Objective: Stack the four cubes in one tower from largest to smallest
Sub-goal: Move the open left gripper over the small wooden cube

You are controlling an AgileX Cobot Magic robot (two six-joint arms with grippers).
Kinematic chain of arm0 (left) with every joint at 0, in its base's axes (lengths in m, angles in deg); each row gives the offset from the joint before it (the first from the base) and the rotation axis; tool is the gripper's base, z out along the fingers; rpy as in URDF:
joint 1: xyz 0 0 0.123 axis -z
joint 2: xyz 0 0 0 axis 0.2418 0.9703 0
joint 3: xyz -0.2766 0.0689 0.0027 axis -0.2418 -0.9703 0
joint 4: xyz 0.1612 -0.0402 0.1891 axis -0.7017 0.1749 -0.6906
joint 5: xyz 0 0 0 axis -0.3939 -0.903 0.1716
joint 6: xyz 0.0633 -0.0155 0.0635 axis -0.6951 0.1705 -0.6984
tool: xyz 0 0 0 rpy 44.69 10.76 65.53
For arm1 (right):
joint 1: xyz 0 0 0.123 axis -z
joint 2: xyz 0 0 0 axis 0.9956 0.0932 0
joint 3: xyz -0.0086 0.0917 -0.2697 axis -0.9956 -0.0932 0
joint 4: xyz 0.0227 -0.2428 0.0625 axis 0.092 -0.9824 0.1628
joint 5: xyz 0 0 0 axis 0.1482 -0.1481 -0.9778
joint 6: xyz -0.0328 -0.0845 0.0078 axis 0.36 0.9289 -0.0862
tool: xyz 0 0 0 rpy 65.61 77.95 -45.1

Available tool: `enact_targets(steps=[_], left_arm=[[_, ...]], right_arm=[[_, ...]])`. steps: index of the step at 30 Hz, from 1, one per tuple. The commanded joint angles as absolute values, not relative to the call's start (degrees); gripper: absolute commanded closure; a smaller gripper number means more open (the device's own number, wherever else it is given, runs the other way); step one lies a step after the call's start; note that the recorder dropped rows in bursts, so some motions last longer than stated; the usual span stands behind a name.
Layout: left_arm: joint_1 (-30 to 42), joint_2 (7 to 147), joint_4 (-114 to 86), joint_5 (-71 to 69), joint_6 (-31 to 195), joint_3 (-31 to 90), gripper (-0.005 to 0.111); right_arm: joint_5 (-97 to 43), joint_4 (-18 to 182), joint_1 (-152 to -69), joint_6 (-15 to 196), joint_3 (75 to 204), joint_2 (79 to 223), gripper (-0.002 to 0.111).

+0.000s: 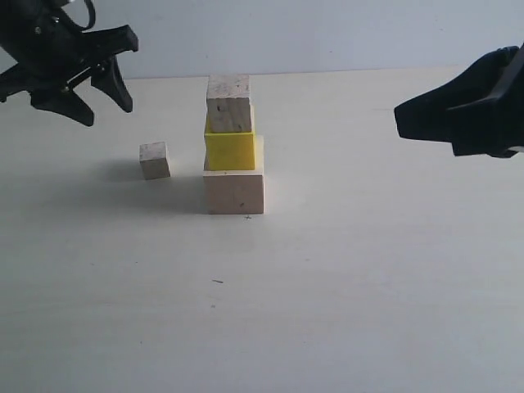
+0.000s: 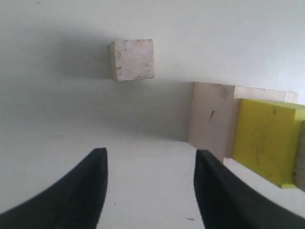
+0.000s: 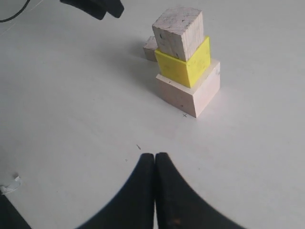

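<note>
beside 3-cube stack (image 1: 233, 147), tiny speckled wood cube (image 1: 154, 160), not touching

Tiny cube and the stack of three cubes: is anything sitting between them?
Nothing. In the exterior view only bare table lies between the tiny cube and the stack, which stand apart.

pale off-white tabletop (image 1: 368, 311), matte and smooth, filling most of every view. beyond its far edge, a plain light blue-grey wall (image 1: 327, 33). on the surface, a short dark dash (image 1: 217, 281) and a tiny cross-shaped mark (image 3: 185, 115). in the right wrist view, lying flat on the surface, a small crumpled white scrap (image 3: 10, 185).
</note>
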State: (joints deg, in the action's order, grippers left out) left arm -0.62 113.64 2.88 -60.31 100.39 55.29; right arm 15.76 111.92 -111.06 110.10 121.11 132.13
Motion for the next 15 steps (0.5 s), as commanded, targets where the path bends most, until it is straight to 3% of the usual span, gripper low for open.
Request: enact_targets(steps=[1,15], left_arm=[[1.0,119.3,1.6,-61.9,102.3,61.5,0.053],[2.1,133.9,-6.7,-70.6,111.4,79.0,0.053]], right_arm=[[17.1,112.2,-110.6,110.3,121.0,131.8,0.108],[17.4,112.1,-110.6,110.4,121.0,131.8,0.108]])
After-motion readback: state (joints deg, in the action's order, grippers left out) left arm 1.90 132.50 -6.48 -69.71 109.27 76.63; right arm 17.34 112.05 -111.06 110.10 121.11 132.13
